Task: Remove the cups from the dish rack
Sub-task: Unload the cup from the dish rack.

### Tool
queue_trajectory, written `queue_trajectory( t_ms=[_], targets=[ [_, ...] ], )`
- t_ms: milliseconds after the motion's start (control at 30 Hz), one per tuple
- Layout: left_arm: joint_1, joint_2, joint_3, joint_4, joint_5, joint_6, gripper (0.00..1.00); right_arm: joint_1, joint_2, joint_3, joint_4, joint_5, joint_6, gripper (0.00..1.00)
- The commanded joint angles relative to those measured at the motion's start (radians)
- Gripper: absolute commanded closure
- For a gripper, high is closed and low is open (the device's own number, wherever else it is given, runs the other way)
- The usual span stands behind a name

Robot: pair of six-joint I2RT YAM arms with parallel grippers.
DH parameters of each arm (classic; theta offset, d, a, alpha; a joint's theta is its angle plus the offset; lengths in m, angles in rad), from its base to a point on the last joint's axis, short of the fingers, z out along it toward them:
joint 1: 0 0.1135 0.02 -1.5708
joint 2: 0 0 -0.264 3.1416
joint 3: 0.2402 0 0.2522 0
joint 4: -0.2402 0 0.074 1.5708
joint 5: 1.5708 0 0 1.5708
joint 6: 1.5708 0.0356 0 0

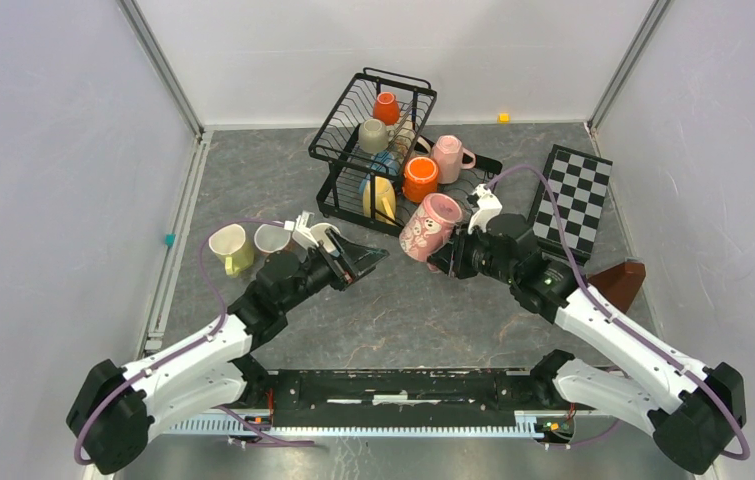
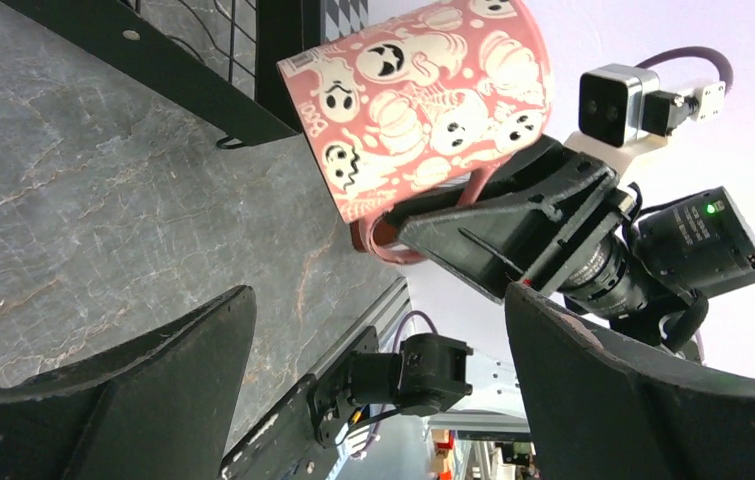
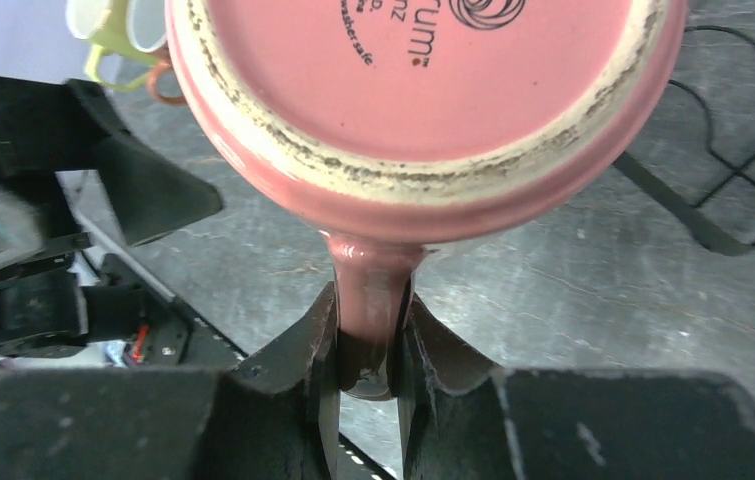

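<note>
- Mug in hand: our right gripper (image 3: pixel 368 340) has its jaws drawn in close on the handle of the pink ghost-print mug (image 1: pixel 430 226), pinching it from both sides.
- We see that mug tilted, its base turned toward the right wrist camera, just in front of the near right corner of the dish rack (image 1: pixel 338 125).
- Our left gripper (image 1: pixel 358 262) stands spread wide with nothing in it, pointing at the pink mug from the left and not touching it.
- Behind the left gripper, a yellow mug (image 1: pixel 230 248) and a cream mug (image 1: pixel 273 240) stand close together on the table.
- The rack sits at the back centre; we count a small orange cup (image 1: pixel 386 107) and a beige cup (image 1: pixel 373 135) in its upper basket.
- Lower down are a larger orange cup (image 1: pixel 420 178) and a yellow cup (image 1: pixel 380 198).
- A plain pink mug (image 1: pixel 448 157) is at the rack's right end; we cannot tell whether it rests on the rack or beside it.
- A checkered board (image 1: pixel 573 200) lies right of the rack.
</note>
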State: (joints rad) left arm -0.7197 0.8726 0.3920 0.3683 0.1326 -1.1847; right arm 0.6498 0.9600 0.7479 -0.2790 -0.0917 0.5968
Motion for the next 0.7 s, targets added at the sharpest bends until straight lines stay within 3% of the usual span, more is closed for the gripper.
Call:
queue_trajectory(
  t_ms=[0,667],
  targets=[
    [0.018,0.029,-0.018,0.146,-0.009,-0.066,0.00,0.025,-0.049,0.016,0.245,-0.068,0.073,1.00],
    [0.083,0.203,-0.053,0.578,0.090,-0.301,0.03,0.077,-0.071,-0.094,0.507,-0.195,0.273,1.00]
  ],
)
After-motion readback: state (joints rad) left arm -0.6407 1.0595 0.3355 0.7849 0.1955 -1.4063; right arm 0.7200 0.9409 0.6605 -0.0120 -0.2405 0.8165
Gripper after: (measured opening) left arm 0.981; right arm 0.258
